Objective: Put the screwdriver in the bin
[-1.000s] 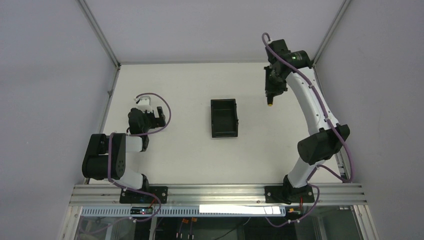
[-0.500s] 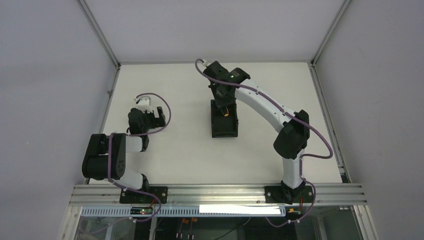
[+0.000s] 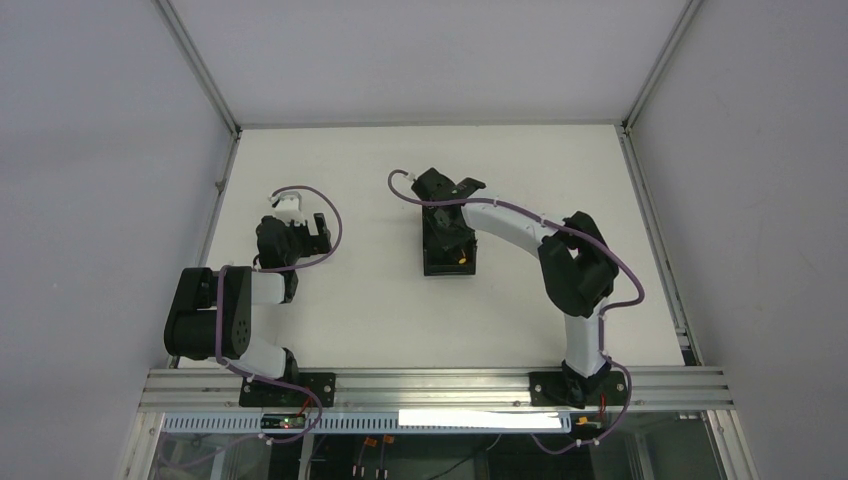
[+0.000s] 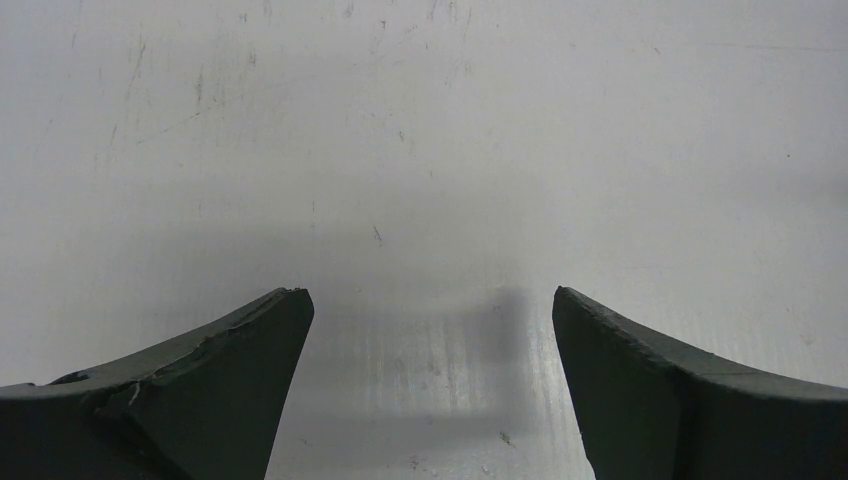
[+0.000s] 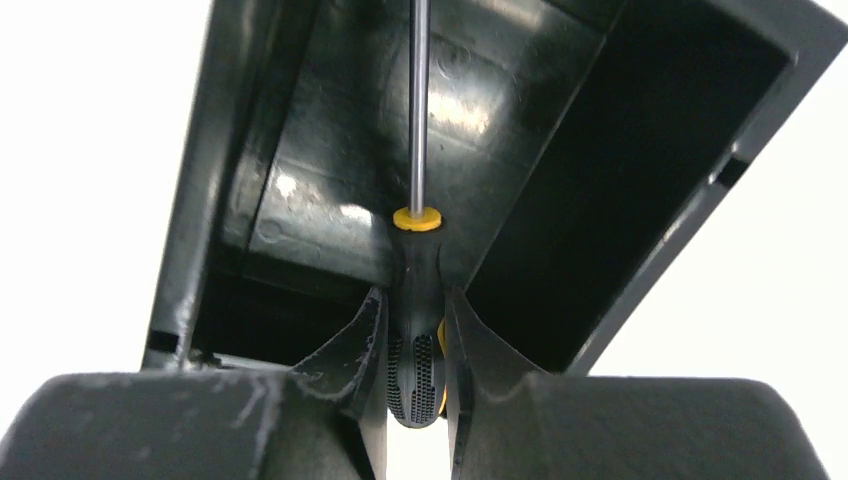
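My right gripper is shut on the black handle of the screwdriver. Its thin metal shaft and yellow collar point into the black bin, over the bin's floor. In the top view the right gripper is low over the bin at the table's middle, and a bit of the screwdriver's orange end shows inside it. My left gripper is open and empty, just above bare table; in the top view it rests at the left.
White table walled by grey panels, with metal frame posts at the back corners. A metal rail runs along the near edge by the arm bases.
My right arm swung left from the back right of the table to the bin, carrying the screwdriver, then lowered it into the bin. The left arm has not moved.
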{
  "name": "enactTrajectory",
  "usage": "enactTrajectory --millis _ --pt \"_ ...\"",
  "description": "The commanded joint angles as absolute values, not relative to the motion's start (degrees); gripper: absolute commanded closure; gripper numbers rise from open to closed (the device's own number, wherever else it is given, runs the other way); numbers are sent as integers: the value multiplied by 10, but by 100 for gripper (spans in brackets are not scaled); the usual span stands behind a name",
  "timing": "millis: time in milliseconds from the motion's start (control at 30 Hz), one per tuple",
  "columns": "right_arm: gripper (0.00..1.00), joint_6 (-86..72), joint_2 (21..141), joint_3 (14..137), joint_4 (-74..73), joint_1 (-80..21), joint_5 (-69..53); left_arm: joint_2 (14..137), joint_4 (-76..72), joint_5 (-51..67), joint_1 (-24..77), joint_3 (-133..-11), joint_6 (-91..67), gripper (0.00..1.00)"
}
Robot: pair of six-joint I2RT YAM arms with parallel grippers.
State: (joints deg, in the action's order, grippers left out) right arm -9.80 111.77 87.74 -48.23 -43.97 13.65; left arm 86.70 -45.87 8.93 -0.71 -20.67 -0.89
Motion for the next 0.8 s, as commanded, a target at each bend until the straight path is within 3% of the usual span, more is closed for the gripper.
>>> enactTrajectory --millis 0,33,100,500,600,700,767 --pt "81 -86 1139 899 -430 -439 139 863 -477 82 -4 -211 -11 0" --pt "69 -88 1144 907 -437 -439 143 863 -476 82 -4 -211 -11 0" --pt "58 -89 1144 916 -448 -441 149 863 -477 82 -4 -211 -11 0" --pt "41 -89 989 957 -498 -452 195 863 -477 82 -4 -211 -11 0" --pt "30 -90 932 935 -492 -447 213 863 -477 82 -4 -211 -11 0" --pt "3 -93 864 870 -451 -427 248 863 -477 83 -4 -211 -11 0" --pt "2 -104 814 810 -413 -395 245 863 -477 83 -4 -211 -11 0"
